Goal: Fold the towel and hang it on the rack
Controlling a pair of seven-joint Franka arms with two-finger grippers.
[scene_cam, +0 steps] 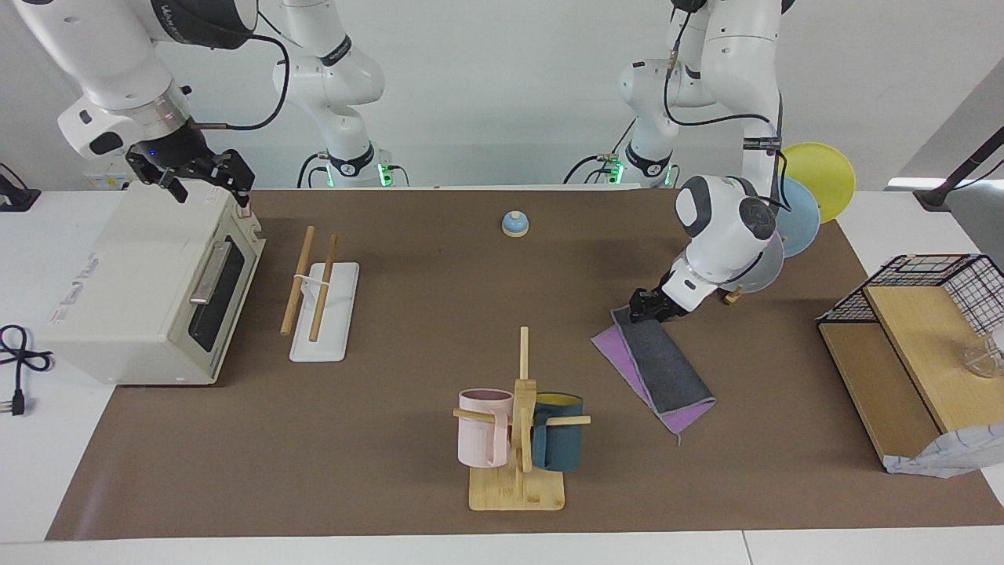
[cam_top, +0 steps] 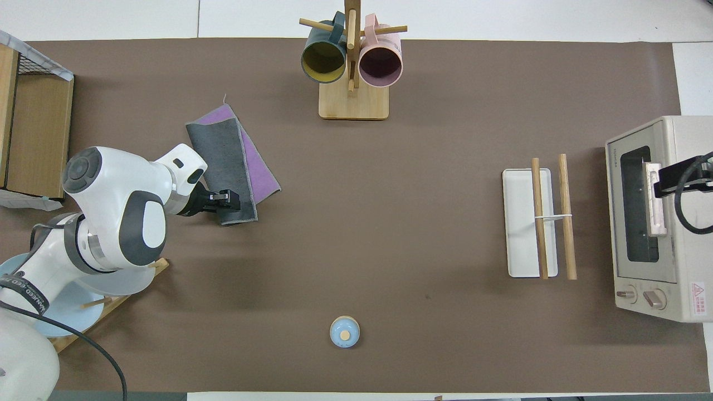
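Lying folded (grey face up): soft towel (scene_cam: 655, 367).

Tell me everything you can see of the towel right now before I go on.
The towel is a soft cloth lying flat on the brown mat, folded once: the dark grey face is on top, with a purple strip showing along one long side and at the end farther from the robots. It lies at an angle, toward the left arm's end of the table, beside the mug tree. The left gripper is at its corner nearest the robots.
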